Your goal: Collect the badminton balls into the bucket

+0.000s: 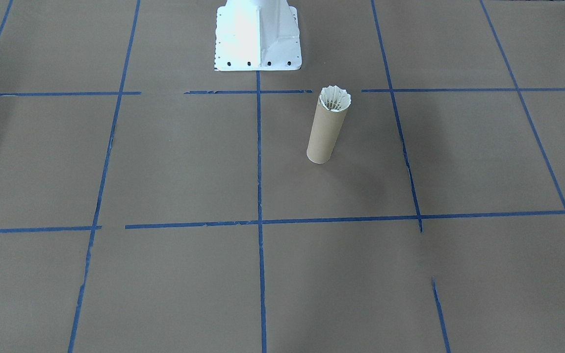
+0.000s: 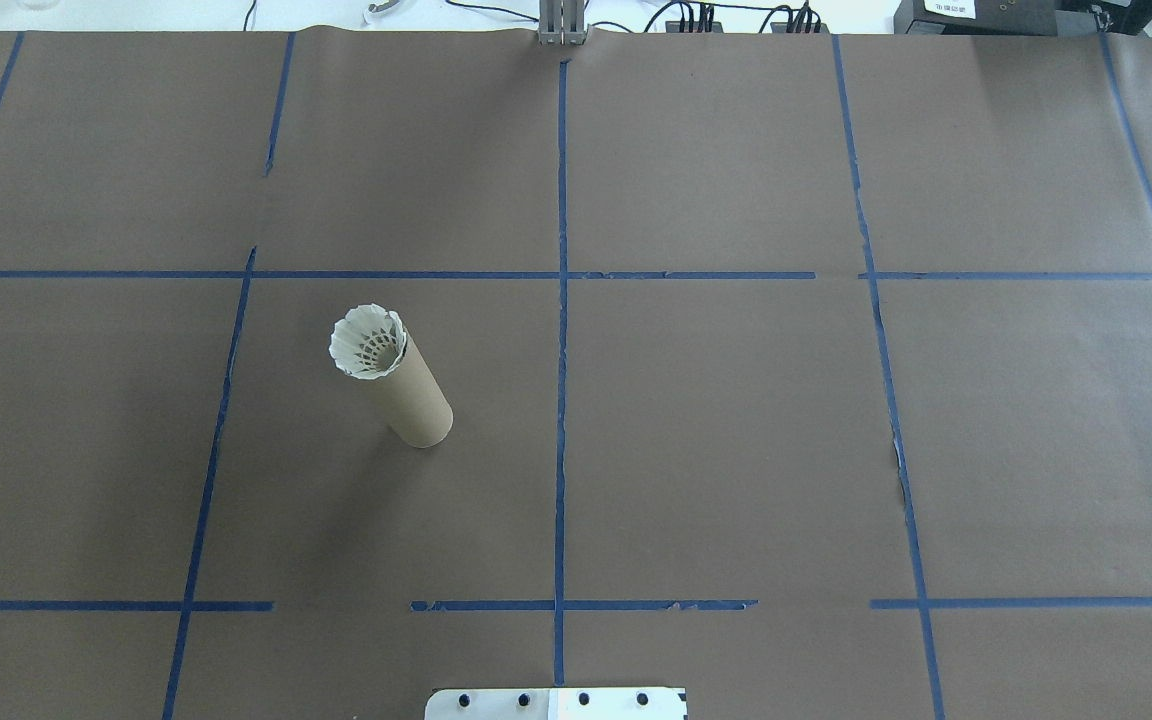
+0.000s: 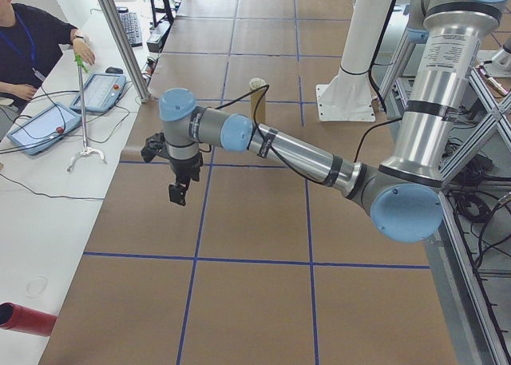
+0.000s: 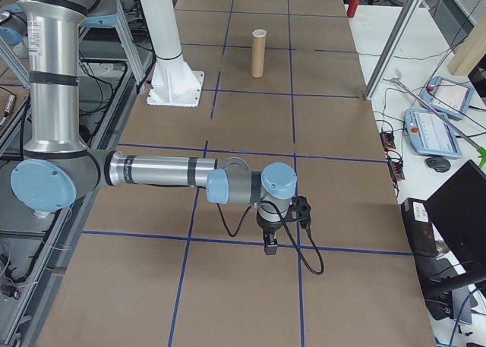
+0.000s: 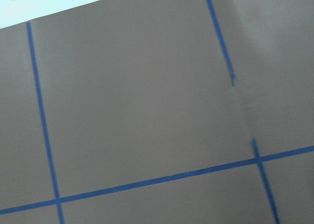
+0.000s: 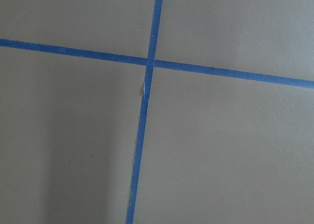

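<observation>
The shuttlecock (image 2: 367,342) already sits in the mouth of the tube (image 2: 410,398), far from either pincer (image 3: 177,192) (image 4: 270,245), whose closure I cannot tell, so collecting looks finished and nothing remains to grasp.

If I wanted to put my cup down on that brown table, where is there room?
Nearly anywhere. Only the tall brown cardboard tube, with the white feather shuttlecock in its mouth, stands on the brown paper, on the robot's left of the centre blue tape line. The white metal robot base occupies the near edge.
</observation>
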{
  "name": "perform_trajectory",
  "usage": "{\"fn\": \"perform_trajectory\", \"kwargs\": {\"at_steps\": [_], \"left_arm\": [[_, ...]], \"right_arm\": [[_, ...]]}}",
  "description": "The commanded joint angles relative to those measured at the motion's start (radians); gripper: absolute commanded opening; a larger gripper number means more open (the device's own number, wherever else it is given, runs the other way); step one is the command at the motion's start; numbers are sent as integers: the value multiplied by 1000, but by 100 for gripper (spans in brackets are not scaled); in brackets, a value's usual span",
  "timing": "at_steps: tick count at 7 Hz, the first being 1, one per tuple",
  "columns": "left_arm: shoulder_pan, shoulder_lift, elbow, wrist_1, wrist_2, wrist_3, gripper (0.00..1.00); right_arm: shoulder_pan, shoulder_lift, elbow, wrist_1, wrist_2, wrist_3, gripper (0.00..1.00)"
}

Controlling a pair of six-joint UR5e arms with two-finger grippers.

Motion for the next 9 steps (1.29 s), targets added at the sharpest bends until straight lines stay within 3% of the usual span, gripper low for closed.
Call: {"fn": "perform_trajectory", "kwargs": {"at_steps": [1,3,4,5,6,8,9], "left_arm": [[-48,86,23,4,-3,42,100],[-50,146,55,7,-42,42,100],[-50,181,76,-7,-119,49,100],[-52,249,75,-104,-197,51,100],[-52,283,76,-190,-196,45,100],[-52,285,64,-186,-193,43,100],[-53,282,67,-188,-161,40,100]], "right_arm": [[0,0,0,0,0,0,100],[0,0,0,0,0,0,100],[0,0,0,0,0,0,100],[0,0,0,0,0,0,100],[0,0,0,0,0,0,100],[0,0,0,0,0,0,100],[0,0,0,0,0,0,100]]}}
